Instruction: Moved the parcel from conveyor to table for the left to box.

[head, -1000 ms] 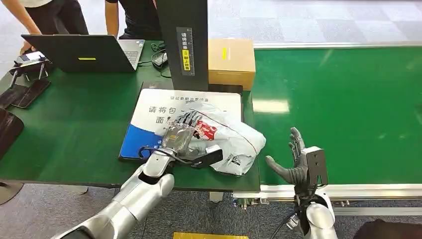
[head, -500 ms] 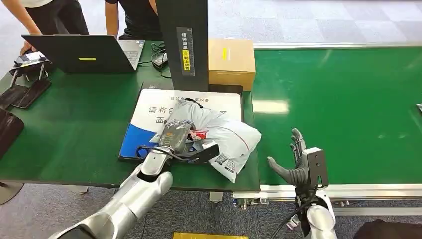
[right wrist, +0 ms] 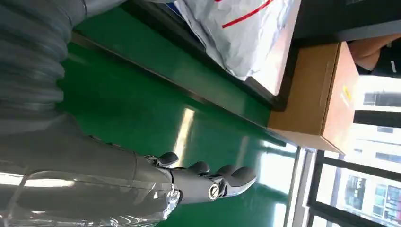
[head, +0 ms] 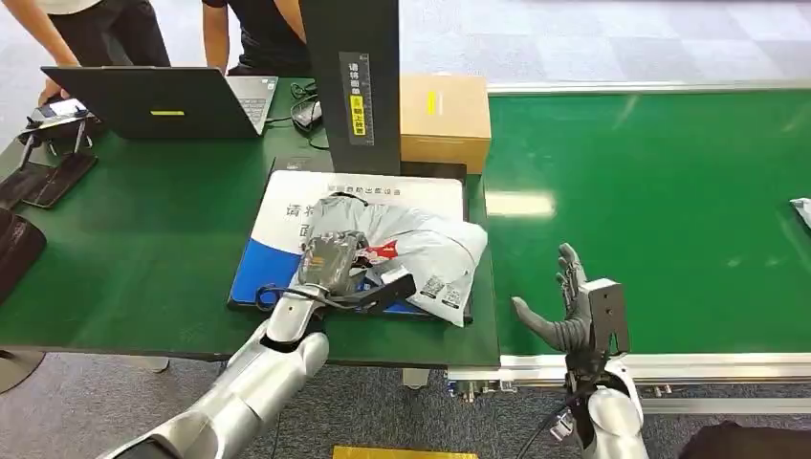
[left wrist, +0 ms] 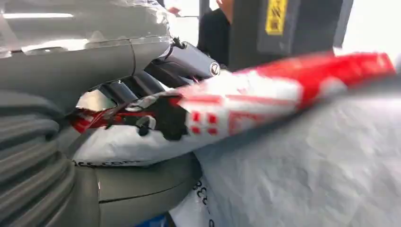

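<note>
Mat (head: 287, 215) — "请"; other print illegible

The parcel (head: 406, 249) lay on the mat (head: 277, 244) on the counter (head: 143, 239), before the cardboard box (head: 445, 120). The laptop (head: 158, 100) sat behind-left; the conveyor (head: 660, 201) ran to the right.

a parcel-handling test lab or logistics demo station. a wide green conveyor (head: 660, 201) with metal side rails runs off toward 3 o'clock, and it butts against a green table (head: 134, 249) holding a printed mat (head: 287, 225) under a black post (head: 352, 76) with a yellow label. a cardboard box (head: 445, 120) sits at 12 o'clock, an open laptop (head: 158, 100) and phones at 10 o'clock, with people standing behind. grey carpet tiles cover the floor.
</note>
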`<move>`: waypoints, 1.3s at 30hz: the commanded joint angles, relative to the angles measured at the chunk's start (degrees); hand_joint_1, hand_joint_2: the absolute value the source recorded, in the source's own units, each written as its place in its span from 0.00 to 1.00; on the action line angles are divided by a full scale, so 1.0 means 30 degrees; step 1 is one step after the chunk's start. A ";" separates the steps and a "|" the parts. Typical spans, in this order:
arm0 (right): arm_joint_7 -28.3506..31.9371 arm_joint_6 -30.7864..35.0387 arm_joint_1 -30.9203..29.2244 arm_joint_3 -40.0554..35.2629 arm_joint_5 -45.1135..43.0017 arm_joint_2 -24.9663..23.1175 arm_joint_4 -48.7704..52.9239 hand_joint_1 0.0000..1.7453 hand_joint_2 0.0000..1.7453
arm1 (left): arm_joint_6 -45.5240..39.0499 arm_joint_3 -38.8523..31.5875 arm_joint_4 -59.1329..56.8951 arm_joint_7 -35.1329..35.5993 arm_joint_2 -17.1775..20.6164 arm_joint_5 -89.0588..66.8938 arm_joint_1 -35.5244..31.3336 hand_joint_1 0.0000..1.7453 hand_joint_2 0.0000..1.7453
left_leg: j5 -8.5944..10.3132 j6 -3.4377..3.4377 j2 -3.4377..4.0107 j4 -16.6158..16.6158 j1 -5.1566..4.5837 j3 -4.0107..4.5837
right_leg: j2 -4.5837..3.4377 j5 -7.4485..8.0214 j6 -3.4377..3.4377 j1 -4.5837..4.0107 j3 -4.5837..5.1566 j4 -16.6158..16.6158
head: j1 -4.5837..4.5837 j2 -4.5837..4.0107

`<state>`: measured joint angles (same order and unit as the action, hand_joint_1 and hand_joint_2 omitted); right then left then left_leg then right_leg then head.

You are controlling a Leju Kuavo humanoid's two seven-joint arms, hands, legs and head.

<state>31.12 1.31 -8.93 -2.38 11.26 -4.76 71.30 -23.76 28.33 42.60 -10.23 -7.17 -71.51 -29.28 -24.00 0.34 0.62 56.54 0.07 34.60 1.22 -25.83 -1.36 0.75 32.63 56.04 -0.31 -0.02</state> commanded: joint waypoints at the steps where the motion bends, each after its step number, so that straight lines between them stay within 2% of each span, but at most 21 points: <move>1: 0.0100 -0.0181 -0.1295 -0.0186 -0.0267 -0.0211 -0.1879 0.00 1.00 | -0.4819 -0.1810 -0.1394 0.1262 0.1471 -0.2016 -0.1657 1.00 1.00 | -0.0022 -0.0028 0.0061 -0.0010 0.0020 -0.0071 | -0.0104 0.0002 0.0034 -0.0016 -0.0043 -0.0004 | 0.0000 0.0000; 8: 0.0018 0.0074 -0.1712 -0.0182 -0.0548 -0.0126 -0.2074 0.00 1.00 | -0.5018 -0.4573 -0.3606 0.2826 0.2409 -0.2393 -0.4314 1.00 1.00 | -0.0020 -0.0041 0.0052 0.0022 0.0040 -0.0054 | -0.0101 -0.0005 0.0041 -0.0037 -0.0027 0.0029 | 0.0000 0.0000; 13: -0.0035 0.0144 -0.1195 -0.0042 -0.0586 0.0012 -0.1612 0.00 1.00 | -0.4902 -0.5378 -0.3781 0.3012 0.2801 -0.2261 -0.4291 1.00 1.00 | -0.0025 -0.0039 0.0038 -0.0014 0.0034 -0.0112 | -0.0097 -0.0016 0.0041 -0.0028 -0.0090 0.0000 | 0.0000 0.0000; 14: -0.0035 0.0144 -0.1195 -0.0042 -0.0586 0.0012 -0.1612 0.00 1.00 | -0.4902 -0.5378 -0.3781 0.3012 0.2801 -0.2261 -0.4291 1.00 1.00 | -0.0003 -0.0025 0.0023 -0.0011 0.0019 -0.0043 | -0.0051 -0.0007 0.0021 -0.0015 -0.0025 0.0007 | 0.0000 0.0000; 22: -0.0143 0.0586 0.0269 0.0512 -0.0577 -0.0140 -0.0216 0.00 1.00 | -0.3935 -0.8225 -0.5412 0.6681 0.4101 -0.2717 -0.4622 1.00 1.00 | -0.0020 -0.0037 0.0032 -0.0005 0.0031 -0.0056 | -0.0074 -0.0019 0.0034 -0.0023 -0.0037 0.0004 | 0.0000 0.0000; 27: -0.0301 0.0760 0.0795 0.0658 -0.0513 -0.0212 0.0444 0.00 1.00 | -0.3420 -0.9675 -0.6568 0.7547 0.5031 -0.2956 -0.4932 1.00 1.00 | -0.0051 -0.0073 0.0041 -0.0024 0.0046 -0.0167 | -0.0134 -0.0056 0.0080 -0.0037 -0.0115 0.0012 | 0.0000 0.0000; 29: -0.0388 0.0801 0.0908 0.0714 -0.0505 -0.0237 0.0620 0.00 1.00 | -0.3277 -1.0115 -0.6752 0.7819 0.5279 -0.2956 -0.4906 1.00 1.00 | -0.0022 -0.0040 0.0051 -0.0001 0.0036 -0.0035 | -0.0097 -0.0020 0.0035 -0.0032 0.0003 0.0013 | 0.0000 0.0000; 30: -0.0401 0.0804 0.0929 0.0722 -0.0503 -0.0240 0.0659 0.00 1.00 | -0.3291 -1.0189 -0.6762 0.7731 0.5323 -0.2956 -0.4888 1.00 1.00 | -0.0055 -0.0059 0.0054 -0.0001 0.0050 -0.0126 | -0.0134 -0.0050 0.0061 -0.0043 -0.0080 0.0016 | -0.0007 0.0000; 32: -0.0401 0.0804 0.0929 0.0722 -0.0503 -0.0240 0.0659 0.00 1.00 | -0.3291 -1.0189 -0.6762 0.7731 0.5323 -0.2956 -0.4888 1.00 1.00 | -0.0022 -0.0035 0.0050 -0.0012 0.0037 -0.0041 | -0.0101 -0.0022 0.0032 -0.0031 0.0000 0.0011 | 0.0000 0.0000; 39: -0.0464 0.0823 0.0935 0.0751 -0.0493 -0.0273 0.0679 0.00 1.00 | -0.3285 -1.0376 -0.6742 0.8238 0.5288 -0.3157 -0.4867 1.00 1.00 | -0.0031 -0.0029 0.0013 0.0011 0.0041 -0.0055 | -0.0073 -0.0040 0.0031 -0.0029 -0.0038 0.0014 | 0.0000 0.0000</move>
<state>30.01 3.61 -6.23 -1.99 9.64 -4.92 73.37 -34.05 -0.59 27.76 12.96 7.96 -80.15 -40.44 -23.98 0.30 0.72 56.53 0.12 34.70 1.08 -25.85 -1.33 0.73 32.80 56.09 -0.31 -0.02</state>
